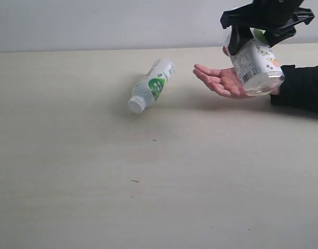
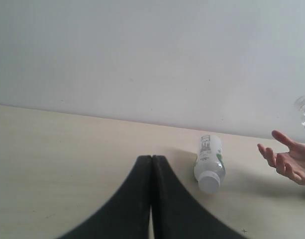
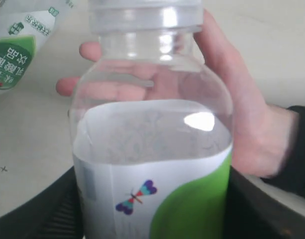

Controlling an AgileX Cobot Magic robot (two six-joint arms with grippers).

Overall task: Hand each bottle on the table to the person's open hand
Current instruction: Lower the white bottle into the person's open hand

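Observation:
My right gripper [image 1: 258, 32] is shut on a clear bottle with a white-green label [image 1: 254, 65], holding it just above the person's open hand [image 1: 223, 81]. In the right wrist view this bottle [image 3: 152, 164] fills the frame between the black fingers [image 3: 261, 209], its cap end toward the palm [image 3: 242, 114]. A second white-green bottle [image 1: 152, 84] lies on its side on the table [image 1: 148, 181], left of the hand, white cap toward the front. My left gripper [image 2: 151, 158] is shut and empty, apart from that lying bottle [image 2: 209, 158].
The person's forearm in a black sleeve [image 1: 304, 85] reaches in from the right edge. A plain pale wall [image 1: 96, 23] stands behind the table.

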